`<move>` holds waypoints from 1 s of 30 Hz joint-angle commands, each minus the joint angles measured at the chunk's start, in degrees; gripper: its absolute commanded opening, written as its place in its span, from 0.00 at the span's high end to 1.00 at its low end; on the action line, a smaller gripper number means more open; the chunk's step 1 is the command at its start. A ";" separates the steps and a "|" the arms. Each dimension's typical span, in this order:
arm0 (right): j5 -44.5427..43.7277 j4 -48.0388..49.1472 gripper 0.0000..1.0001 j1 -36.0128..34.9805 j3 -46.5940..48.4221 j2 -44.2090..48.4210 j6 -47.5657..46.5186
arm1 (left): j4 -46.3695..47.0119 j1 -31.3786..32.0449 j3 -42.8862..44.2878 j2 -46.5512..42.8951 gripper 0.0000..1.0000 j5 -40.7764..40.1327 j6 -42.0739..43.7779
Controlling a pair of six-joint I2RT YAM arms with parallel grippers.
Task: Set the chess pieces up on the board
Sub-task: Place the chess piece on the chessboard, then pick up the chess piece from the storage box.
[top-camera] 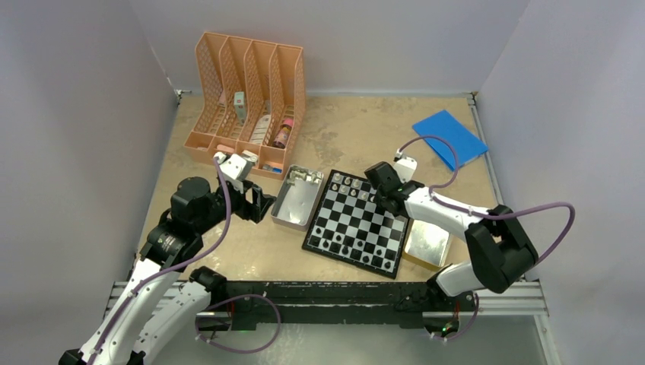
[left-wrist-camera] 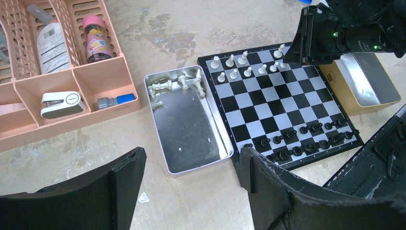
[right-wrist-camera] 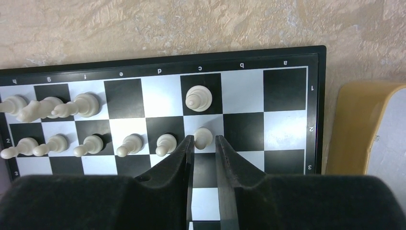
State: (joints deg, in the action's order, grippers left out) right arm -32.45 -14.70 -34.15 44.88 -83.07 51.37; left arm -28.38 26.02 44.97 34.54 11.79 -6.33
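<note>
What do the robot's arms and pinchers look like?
Both arms are white tubes joined by chunky black joints. The left arm and right arm each carry a looping purple cable. The left gripper and right gripper each have two flat black fingers with a rough, matte surface. Tiny green lights glow on the right arm's black wrist.
</note>
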 commanded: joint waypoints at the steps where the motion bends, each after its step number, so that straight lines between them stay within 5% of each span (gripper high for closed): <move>1: -1.90 -2.63 0.74 0.12 3.52 2.65 0.40 | 1.76 0.29 -0.32 -0.17 0.28 0.60 1.05; 9: -2.32 -4.43 0.73 0.14 8.60 5.25 -2.45 | 1.84 0.31 -0.32 -0.09 0.28 0.69 1.05; 19: 6.88 6.78 0.73 -1.54 16.44 5.36 -12.74 | 1.82 0.26 -0.23 0.34 0.29 0.39 1.14; 30: 4.49 9.80 0.73 -14.32 30.32 -11.06 -19.64 | 1.22 0.26 0.52 -1.79 0.29 -2.50 0.97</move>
State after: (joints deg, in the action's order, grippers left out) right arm -27.42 -6.81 -45.52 70.32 -89.52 35.53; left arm -28.42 26.02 44.97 34.11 11.00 -6.31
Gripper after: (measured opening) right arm 0.271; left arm 0.714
